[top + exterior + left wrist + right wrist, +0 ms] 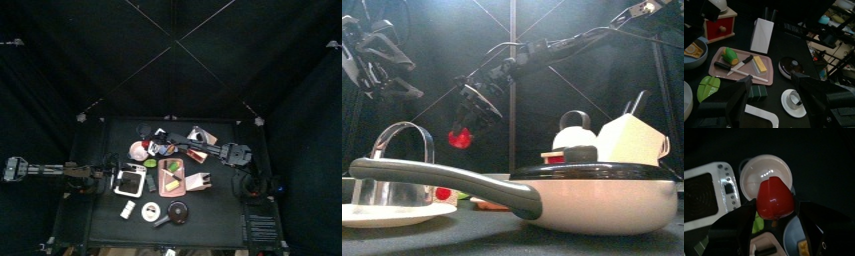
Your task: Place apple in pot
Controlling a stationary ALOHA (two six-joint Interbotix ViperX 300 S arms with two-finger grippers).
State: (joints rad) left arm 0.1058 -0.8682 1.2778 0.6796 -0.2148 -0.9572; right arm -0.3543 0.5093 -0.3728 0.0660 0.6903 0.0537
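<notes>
1. the right pincer (775, 220) is clamped on the apple (775, 198), one black jaw on each side of it.
2. the apple (460, 137) is red and small. it hangs up in the air, off the surface (214, 222).
3. in the right wrist view the pot (764, 175) sits right under the apple. it is round and pale, and the apple covers part of it.
4. from above, the pot (142, 151) is on the left part of the surface, toward the far side. the right arm reaches across from the right to it.
5. a white box with a dark front (707, 190) lies just beside the pot.
6. the left pincer (771, 97) is released, with its jaws apart and nothing between them. it hangs over the left side of the surface.
7. in front of the left pincer there is a pink tray (741, 64) with a knife (743, 74) and bits of food on it.
8. a green leaf (707, 86) lies near the tray, and a small white dish with a dark middle (795, 102) is close too.
9. in the front view a big pale pan with a grey handle (576, 197) stands very near.
</notes>
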